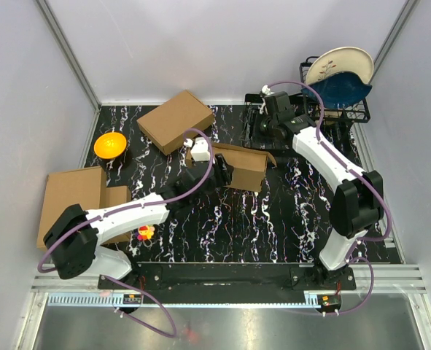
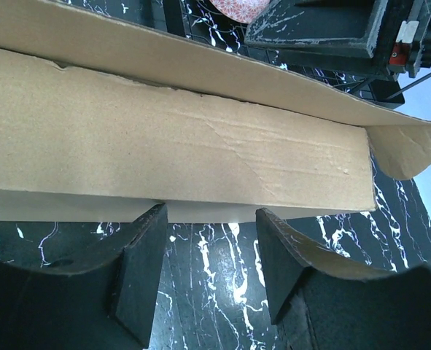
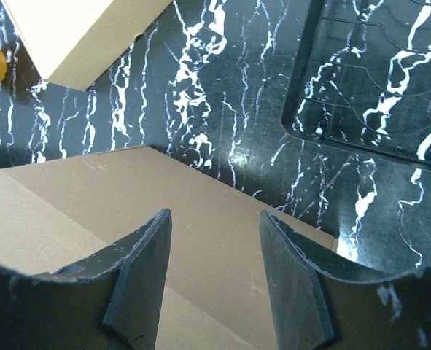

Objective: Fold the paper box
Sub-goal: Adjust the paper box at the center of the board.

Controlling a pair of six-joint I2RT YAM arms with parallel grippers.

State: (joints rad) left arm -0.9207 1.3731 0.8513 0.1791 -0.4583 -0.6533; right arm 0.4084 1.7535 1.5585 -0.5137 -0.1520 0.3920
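Note:
The paper box [image 1: 243, 166] stands partly folded at the middle of the black marble table, a flap sticking out on its right. In the left wrist view its long brown wall [image 2: 200, 146] fills the upper half, ending in a rounded tab [image 2: 408, 149]. My left gripper [image 1: 220, 171] sits at the box's front side. It is open [image 2: 211, 219], with its fingertips just under the wall's lower edge and only table between them. My right gripper [image 1: 260, 137] hovers behind the box. It is open [image 3: 215, 219] above a flat panel of the box [image 3: 91, 197], holding nothing.
A plain brown box [image 1: 175, 120] [image 3: 84, 36] lies at the back left beside an orange bowl [image 1: 109, 144]. Flat cardboard [image 1: 73, 204] overhangs the table's left edge. A dish rack [image 1: 357, 115] with plates stands at the back right, a black tray [image 3: 375, 73] beside it. A small toy [image 1: 146, 233] lies near the left arm.

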